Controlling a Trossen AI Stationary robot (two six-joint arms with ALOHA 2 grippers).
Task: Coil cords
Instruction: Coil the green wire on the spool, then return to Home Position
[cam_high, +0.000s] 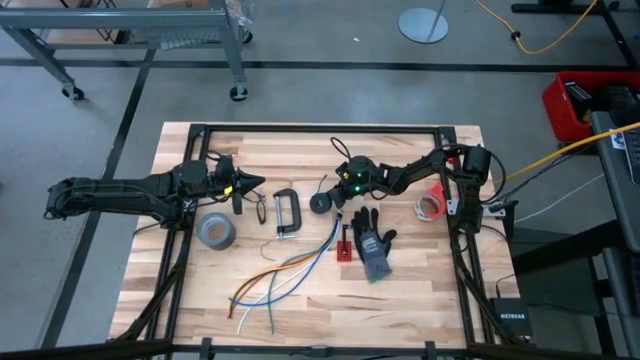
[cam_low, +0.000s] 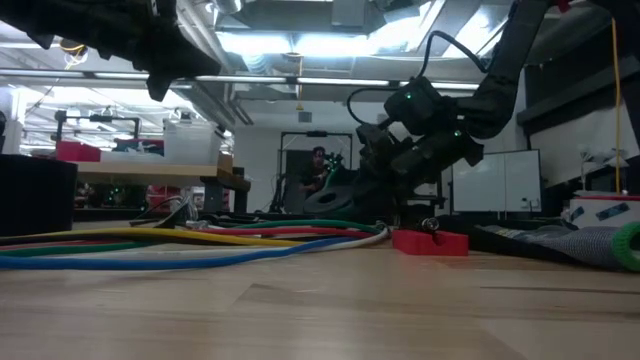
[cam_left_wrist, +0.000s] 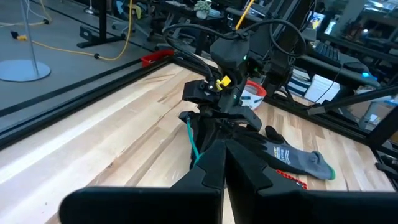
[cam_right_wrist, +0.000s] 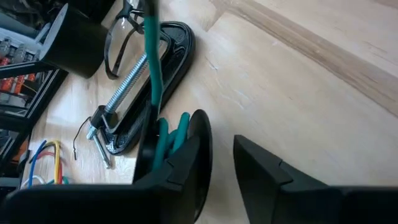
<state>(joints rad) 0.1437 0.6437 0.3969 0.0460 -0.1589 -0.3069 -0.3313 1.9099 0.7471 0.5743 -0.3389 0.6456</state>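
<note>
The black cord bundle (cam_high: 320, 203) lies on the table just right of a black C-clamp (cam_high: 285, 212). In the right wrist view the bundle's black rim (cam_right_wrist: 200, 134) stands beside one finger. Teal strands (cam_right_wrist: 166, 140) lie there too, and one teal strand (cam_right_wrist: 152, 62) sticks up toward the table's back. My right gripper (cam_high: 333, 198) is low at the bundle, and the narrow gap between its fingers (cam_right_wrist: 222, 155) shows the rim and bare wood. My left gripper (cam_high: 255, 184) is shut and empty, above the table left of the clamp, and it also shows in the left wrist view (cam_left_wrist: 225, 149). My right gripper touches the bundle with one finger (cam_right_wrist: 180, 171). The bundle's rim shows on that finger's inner side, between the two fingers. The finger hides whether it hooks into the bundle. The gripper slants down from the table's right side.
A grey tape roll (cam_high: 215, 231) and a pair of glasses (cam_high: 258, 208) lie near the left gripper. A grey glove (cam_high: 372, 245), a red block (cam_high: 345, 245) and loose orange, blue and white wires (cam_high: 280, 278) lie nearer the front. A red-and-white tape roll (cam_high: 432, 206) lies at the right.
</note>
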